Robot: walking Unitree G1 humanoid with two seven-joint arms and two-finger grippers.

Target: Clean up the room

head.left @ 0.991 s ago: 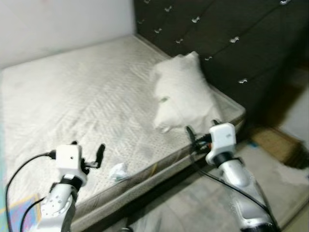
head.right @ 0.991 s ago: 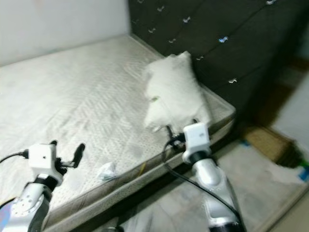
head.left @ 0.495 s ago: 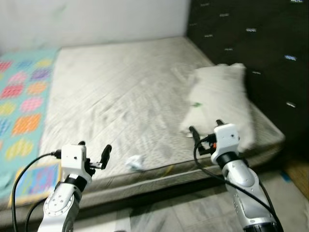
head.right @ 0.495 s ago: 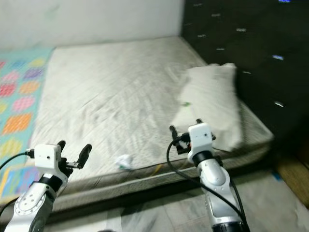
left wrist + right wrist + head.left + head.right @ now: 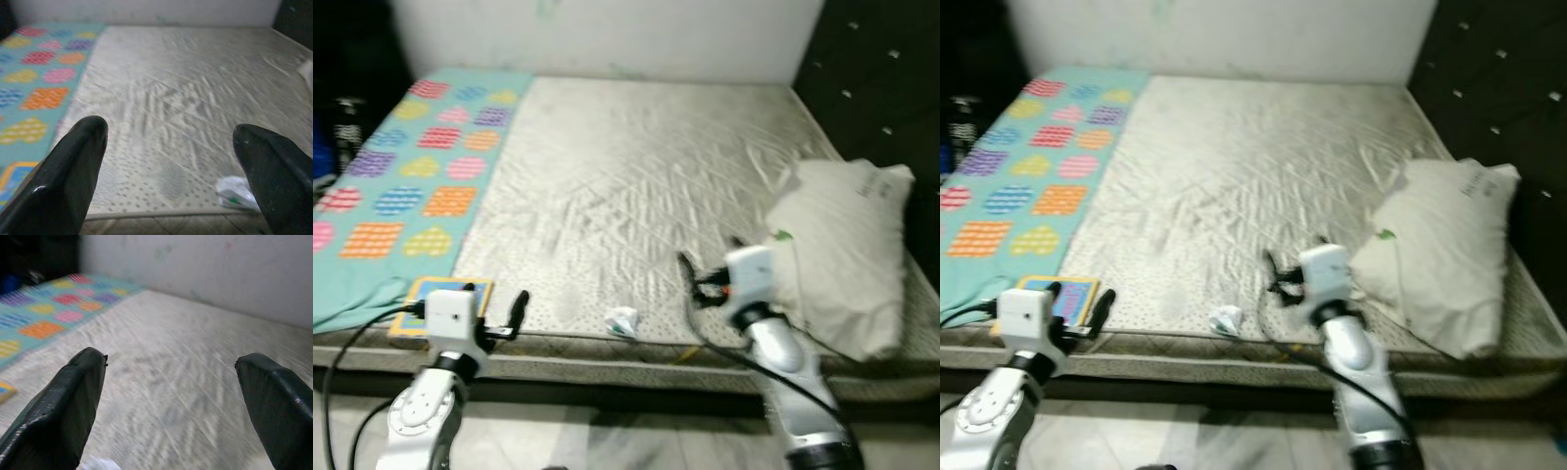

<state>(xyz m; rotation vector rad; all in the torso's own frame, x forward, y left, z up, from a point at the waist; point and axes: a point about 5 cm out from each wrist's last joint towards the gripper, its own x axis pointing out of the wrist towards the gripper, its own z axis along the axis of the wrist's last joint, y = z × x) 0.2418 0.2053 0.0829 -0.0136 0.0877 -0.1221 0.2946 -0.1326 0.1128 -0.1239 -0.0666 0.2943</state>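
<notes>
Both grippers hover at the near edge of the mattress (image 5: 636,166).

The left gripper (image 5: 494,318) and right gripper (image 5: 705,279) both have fingers spread. Between them, a crumpled wrapper (image 5: 623,321) lies near the edge, orientation unclear. Farther right, a white pillow (image 5: 847,250) runs lengthwise toward the dark headboard (image 5: 881,69); a patterned blanket (image 5: 411,176) lies left.

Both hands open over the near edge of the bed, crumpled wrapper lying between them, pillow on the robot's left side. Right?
Not quite: the pillow is on the robot's right side of the bed, as the left eye view shows. The rest holds: left hand and right hand are open, with the crumpled wrapper between them at the near edge.
</notes>
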